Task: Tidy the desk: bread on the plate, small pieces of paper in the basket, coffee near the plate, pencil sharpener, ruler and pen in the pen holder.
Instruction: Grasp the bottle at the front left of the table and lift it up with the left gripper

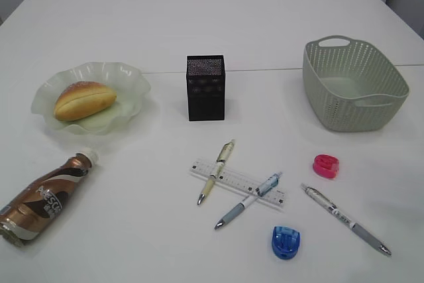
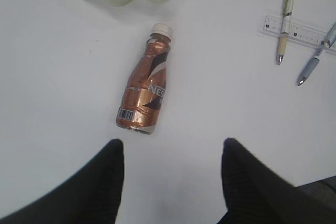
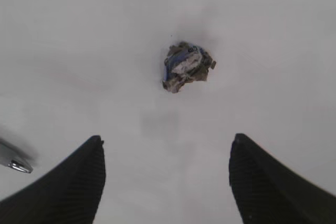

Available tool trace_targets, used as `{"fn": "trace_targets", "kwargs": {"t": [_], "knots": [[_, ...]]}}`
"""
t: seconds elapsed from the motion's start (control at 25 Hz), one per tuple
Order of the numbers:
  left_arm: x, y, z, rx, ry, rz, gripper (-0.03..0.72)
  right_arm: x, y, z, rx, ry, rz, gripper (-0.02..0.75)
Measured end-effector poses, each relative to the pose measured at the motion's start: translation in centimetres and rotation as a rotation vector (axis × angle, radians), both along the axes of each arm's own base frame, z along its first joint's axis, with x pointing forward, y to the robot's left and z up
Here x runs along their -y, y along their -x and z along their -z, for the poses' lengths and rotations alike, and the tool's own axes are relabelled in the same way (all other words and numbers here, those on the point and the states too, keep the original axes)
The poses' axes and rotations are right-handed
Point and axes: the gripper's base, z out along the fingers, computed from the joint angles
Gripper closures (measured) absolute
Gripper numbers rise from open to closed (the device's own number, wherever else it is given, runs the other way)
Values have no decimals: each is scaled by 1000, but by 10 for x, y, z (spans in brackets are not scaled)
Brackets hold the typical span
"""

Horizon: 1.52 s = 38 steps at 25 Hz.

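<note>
The bread [image 1: 84,99] lies on the pale green plate [image 1: 129,77] at the left. The coffee bottle [image 1: 43,198] lies on its side at the front left, also in the left wrist view [image 2: 148,88], just beyond my open left gripper [image 2: 171,142]. The black mesh pen holder [image 1: 205,87] stands mid-desk, the basket [image 1: 352,84] at the right. A ruler [image 1: 238,180] lies under two pens [image 1: 216,170] [image 1: 248,200]; a third pen [image 1: 346,219], a pink sharpener [image 1: 326,165] and a blue one [image 1: 285,241] lie nearby. My open right gripper [image 3: 165,140] hangs above the desk short of a crumpled paper ball [image 3: 186,67]. Neither gripper shows in the exterior view.
The white desk [image 1: 218,24] stretches back to a rear edge. A pen tip [image 3: 18,166] pokes in at the left of the right wrist view.
</note>
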Motion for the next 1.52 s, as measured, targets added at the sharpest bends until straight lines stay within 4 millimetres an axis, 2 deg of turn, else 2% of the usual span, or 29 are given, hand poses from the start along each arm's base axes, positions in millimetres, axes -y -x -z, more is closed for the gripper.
{"fn": "trace_targets", "kwargs": {"t": [0.36, 0.64, 1.0, 1.52], "knots": [[0, 0, 0, 1, -3, -1, 262, 17, -7, 30, -42, -38, 64, 166], [0, 0, 0, 1, -3, -1, 262, 18, -13, 31, 13, -33, 60, 166], [0, 0, 0, 1, -3, -1, 262, 20, -16, 50, -34, -32, 49, 166], [-1, 2, -1, 8, -1, -1, 262, 21, -20, 57, -12, -26, 40, 166]]}}
